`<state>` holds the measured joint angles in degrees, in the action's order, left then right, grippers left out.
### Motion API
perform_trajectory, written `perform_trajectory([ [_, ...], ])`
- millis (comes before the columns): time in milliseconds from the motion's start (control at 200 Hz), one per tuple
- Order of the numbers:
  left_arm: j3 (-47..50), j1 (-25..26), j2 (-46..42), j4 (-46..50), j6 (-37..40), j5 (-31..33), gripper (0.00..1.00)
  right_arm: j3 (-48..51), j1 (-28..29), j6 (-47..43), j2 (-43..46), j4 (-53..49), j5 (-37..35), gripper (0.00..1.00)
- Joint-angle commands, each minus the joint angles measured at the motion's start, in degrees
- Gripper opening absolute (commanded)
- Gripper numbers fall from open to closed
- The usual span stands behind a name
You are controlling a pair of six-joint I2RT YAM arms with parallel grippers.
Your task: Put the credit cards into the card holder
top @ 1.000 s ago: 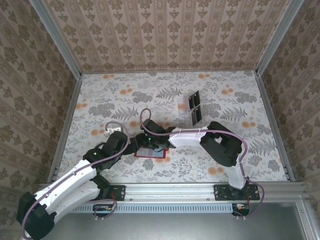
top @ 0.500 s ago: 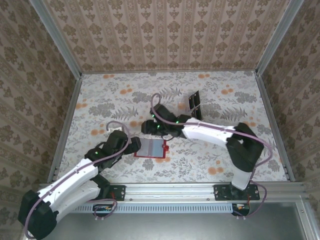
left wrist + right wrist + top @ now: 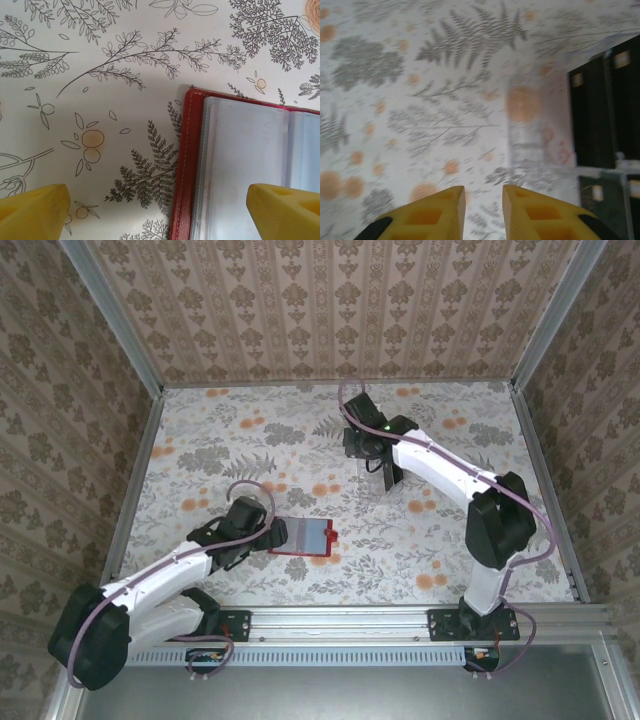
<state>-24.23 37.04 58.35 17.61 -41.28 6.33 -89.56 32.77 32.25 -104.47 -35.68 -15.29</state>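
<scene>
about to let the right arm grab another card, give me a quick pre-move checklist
1. card holder lying open on the table, pale inside up: ok.
2. left gripper open, straddling the holder's red edge without pinching it: ok.
3. right gripper empty, fingers nearly closed: not ok for a pick, open first.
4. dark credit cards in the clear rack ahead-right of the fingers, not centred: not ok.
5. Card count left in the rack: cannot tell.

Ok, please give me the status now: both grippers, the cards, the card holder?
Left gripper open, straddling the open card holder's edge. Right gripper nearly shut, empty, beside the dark credit cards in the clear rack. Nothing blocking.
</scene>
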Motion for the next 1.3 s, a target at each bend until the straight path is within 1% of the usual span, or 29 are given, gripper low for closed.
perform_trajectory([
  [0,-2.40,-0.66,1.30,-1.64,2.08,-1.34,1.00,-5.43,-1.23,-5.88,-4.24,-6.95,-8.39,0.25],
  [250,-2.84,-1.17,1.42,-1.36,2.52,-1.48,1.00,-12.27,-3.88,-8.68,-12.11,-10.89,-12.61,0.25],
  [605,-2.62,-1.27,1.25,-1.30,2.34,-1.69,1.00,-15.89,-5.95,-9.57,-18.14,-12.37,-10.64,0.25],
  [880,-2.53,-1.35,0.83,-1.26,2.28,-1.66,1.00,-16.60,-6.23,-9.13,-20.50,-12.27,-8.46,0.24],
  [1060,-2.24,-1.35,0.78,-1.37,2.17,-1.50,1.00,-16.53,-6.23,-8.94,-20.95,-11.97,-7.07,0.20],
  [1170,-2.16,-1.35,0.76,-1.40,2.08,-1.50,1.00,-16.45,-6.23,-8.72,-20.98,-11.79,-6.51,0.15],
  [1295,-2.21,-1.35,0.80,-1.44,2.08,-1.51,1.00,-16.26,-6.23,-8.78,-20.66,-11.63,-6.51,0.15],
])
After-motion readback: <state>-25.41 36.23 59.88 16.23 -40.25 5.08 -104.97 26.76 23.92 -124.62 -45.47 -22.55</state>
